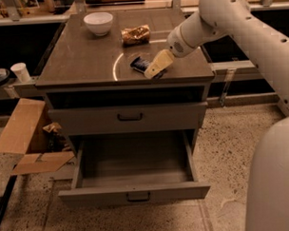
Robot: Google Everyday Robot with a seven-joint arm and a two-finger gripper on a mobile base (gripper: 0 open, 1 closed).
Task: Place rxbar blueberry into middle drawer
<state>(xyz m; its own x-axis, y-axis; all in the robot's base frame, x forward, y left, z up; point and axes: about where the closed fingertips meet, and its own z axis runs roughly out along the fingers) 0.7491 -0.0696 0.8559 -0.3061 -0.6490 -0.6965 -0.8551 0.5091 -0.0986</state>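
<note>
The rxbar blueberry, a small dark blue bar, lies flat on the cabinet top near its front edge. My gripper, tan at its tip, reaches in from the right on the white arm and sits right over the bar's right end, hiding that part. The middle drawer is pulled out below, a plain grey box with nothing in it and a small dark handle on its front. The drawer front above it is closed.
A white bowl and a crinkled golden-brown snack bag sit at the back of the cabinet top. A cardboard box lies on the floor to the left. A white cup stands on the left ledge.
</note>
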